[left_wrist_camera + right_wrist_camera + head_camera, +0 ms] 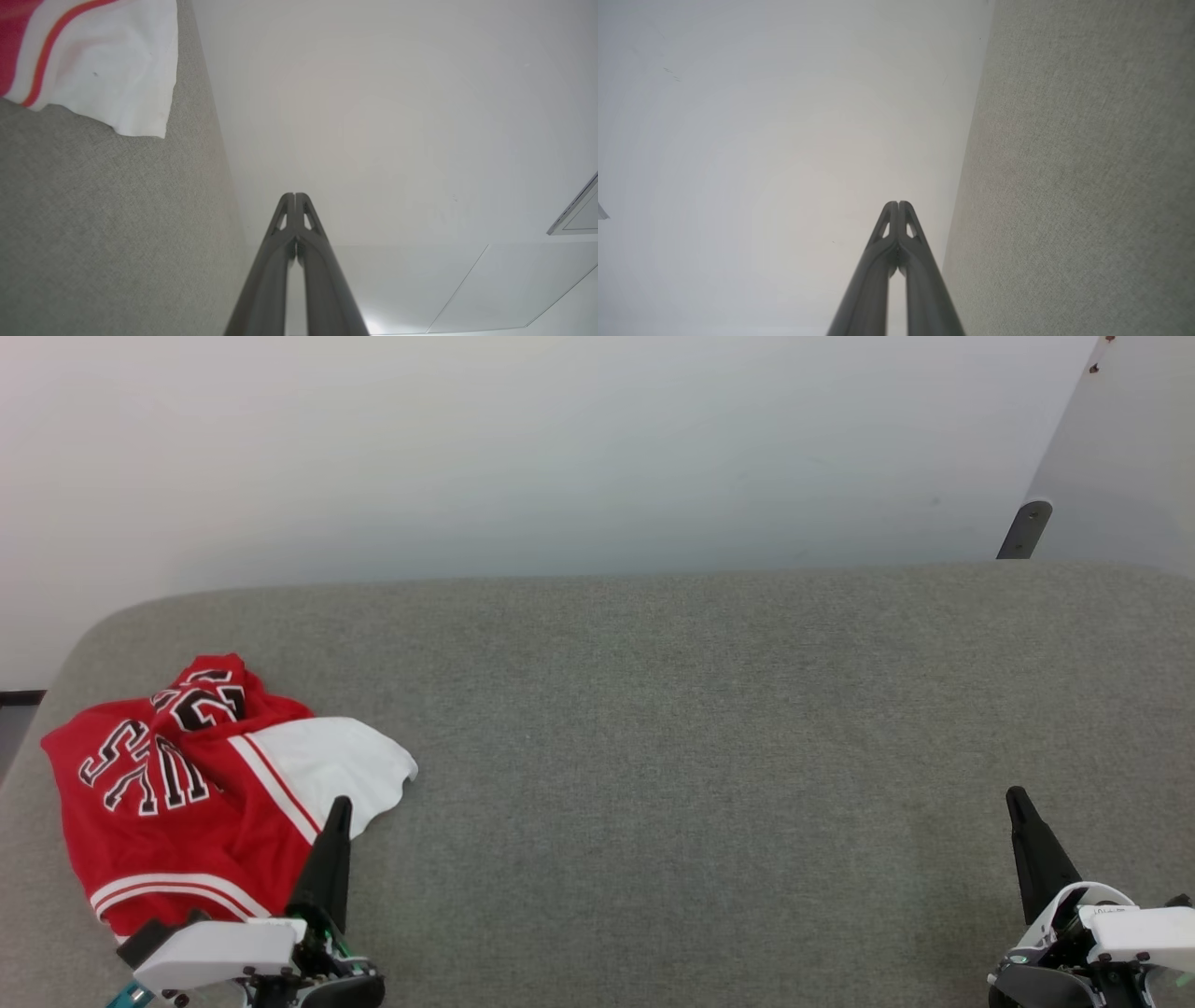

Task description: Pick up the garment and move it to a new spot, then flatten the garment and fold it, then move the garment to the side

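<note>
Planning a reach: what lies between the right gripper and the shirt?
Head view: bare grey cushion from the right gripper to the shirt, with the left gripper at its edge.

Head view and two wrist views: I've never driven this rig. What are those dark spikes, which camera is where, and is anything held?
The head view looks down from the robot's head at a grey fabric surface. The dark spikes are its two-fingered grippers: left gripper low left, right gripper low right. The other two pictures come from wrist cameras looking along the fingers. Both grippers are shut and hold nothing. The garment, a crumpled red-and-white jersey, lies at the surface's left.
</note>
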`<state>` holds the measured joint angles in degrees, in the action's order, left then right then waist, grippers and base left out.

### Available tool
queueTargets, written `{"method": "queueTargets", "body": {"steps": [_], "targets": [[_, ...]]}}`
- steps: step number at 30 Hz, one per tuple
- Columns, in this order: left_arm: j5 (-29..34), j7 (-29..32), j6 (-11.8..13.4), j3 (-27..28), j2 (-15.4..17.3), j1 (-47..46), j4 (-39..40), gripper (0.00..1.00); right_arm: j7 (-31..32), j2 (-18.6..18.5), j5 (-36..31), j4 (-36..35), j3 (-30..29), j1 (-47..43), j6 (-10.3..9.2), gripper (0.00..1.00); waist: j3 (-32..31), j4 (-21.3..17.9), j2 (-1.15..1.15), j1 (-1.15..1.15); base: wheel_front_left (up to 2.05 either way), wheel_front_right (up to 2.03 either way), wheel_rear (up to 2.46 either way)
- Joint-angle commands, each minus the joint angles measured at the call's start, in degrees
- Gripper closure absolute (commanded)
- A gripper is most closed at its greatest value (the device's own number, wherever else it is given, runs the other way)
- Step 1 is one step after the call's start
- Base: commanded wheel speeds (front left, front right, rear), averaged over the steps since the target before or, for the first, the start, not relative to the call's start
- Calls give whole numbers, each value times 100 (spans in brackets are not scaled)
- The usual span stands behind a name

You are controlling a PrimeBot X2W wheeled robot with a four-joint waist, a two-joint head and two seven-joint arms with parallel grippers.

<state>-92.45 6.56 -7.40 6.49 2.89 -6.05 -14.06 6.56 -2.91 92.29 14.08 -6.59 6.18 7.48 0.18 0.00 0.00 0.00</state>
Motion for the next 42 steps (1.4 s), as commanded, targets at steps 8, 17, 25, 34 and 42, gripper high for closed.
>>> {"method": "queueTargets", "body": {"steps": [8,17,25,34,42], "targets": [[8,7,-19,7,-7,-58,-5,100,-2,17,24,-1,9,19,2,100,0,0,0,0,0,0,0],[6,-7,10,-11,-24,95,-126,0,-4,12,-2,127,3,-66,-2,0,1,0,0,0,0,0,0],[127,-137,9,-54,-11,53,-181,0,-138,1,-58,289,82,53,-2,0,7,6,0,0,0,0,0],[773,-439,7,-296,184,-111,-238,0,-439,-155,-568,446,321,336,-1,0,12,15,0,0,0,0,0],[1788,-644,22,-281,212,-190,-179,0,-644,-232,-1363,356,459,500,-1,0,21,17,0,0,0,0,0]]}}
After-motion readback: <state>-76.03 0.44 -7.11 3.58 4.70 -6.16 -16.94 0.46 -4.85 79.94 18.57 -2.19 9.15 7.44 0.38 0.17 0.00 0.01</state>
